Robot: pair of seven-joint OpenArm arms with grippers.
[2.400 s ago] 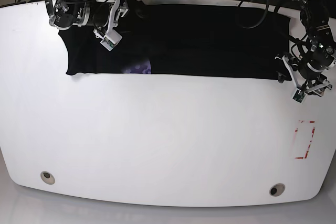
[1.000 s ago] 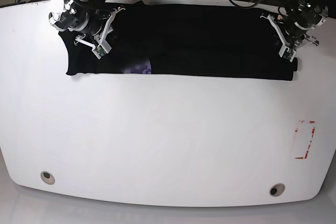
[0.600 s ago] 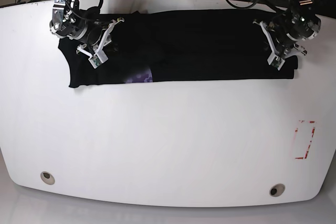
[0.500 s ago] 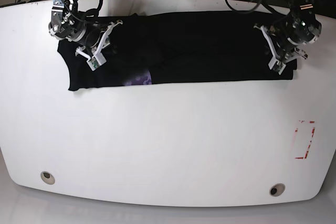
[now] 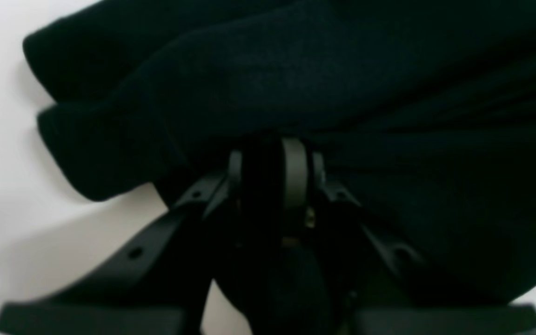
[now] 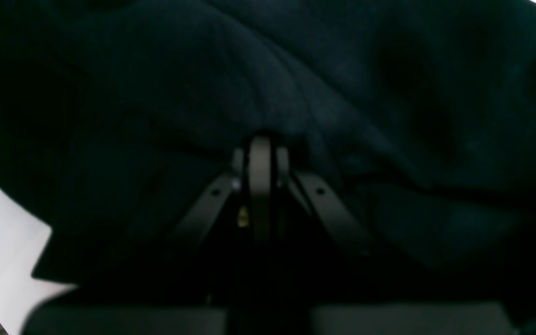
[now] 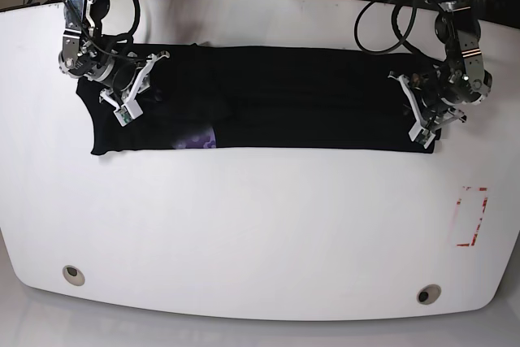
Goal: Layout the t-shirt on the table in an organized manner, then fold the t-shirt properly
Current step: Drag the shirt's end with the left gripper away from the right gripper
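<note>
While both grippers, left [image 7: 424, 123] and right [image 7: 130, 101], pinch the shirt [image 7: 276, 95] along the table's [image 7: 260, 233] far edge, layout's underway; next, pull it taut, flatten.

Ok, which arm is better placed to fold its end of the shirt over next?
Left, probably. Left gripper pinches the shirt right at its end's near corner, so it can carry that end across. Right gripper pinches farther in, with loose cloth beyond it.
</note>
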